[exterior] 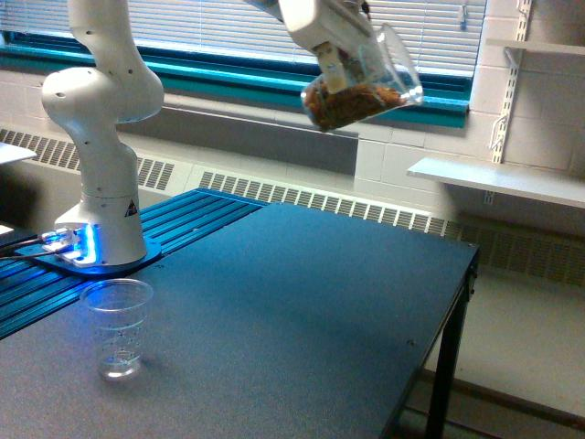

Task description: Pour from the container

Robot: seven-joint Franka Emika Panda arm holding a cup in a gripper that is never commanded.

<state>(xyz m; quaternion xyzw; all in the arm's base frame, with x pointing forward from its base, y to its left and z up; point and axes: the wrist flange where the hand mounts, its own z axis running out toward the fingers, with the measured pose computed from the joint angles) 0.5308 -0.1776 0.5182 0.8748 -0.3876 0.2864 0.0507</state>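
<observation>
My claw (pixel 340 57) is clamped on the container (pixel 361 80), high above the desk (pixel 302 302) in front of the window blinds. The container lies tilted, its long axis near level, mouth toward the exterior view's right and slightly up; the brown pieces sit low in its body, none spilling. The cup (pixel 116 327) stands upright on the desk far below and well off toward the exterior view's left, near the arm's base (pixel 99 251), so the mouth points away from it. I judge I must carry the container down and across, then turn the mouth over the cup. The air between is open; the desk's far edge lies well clear
</observation>
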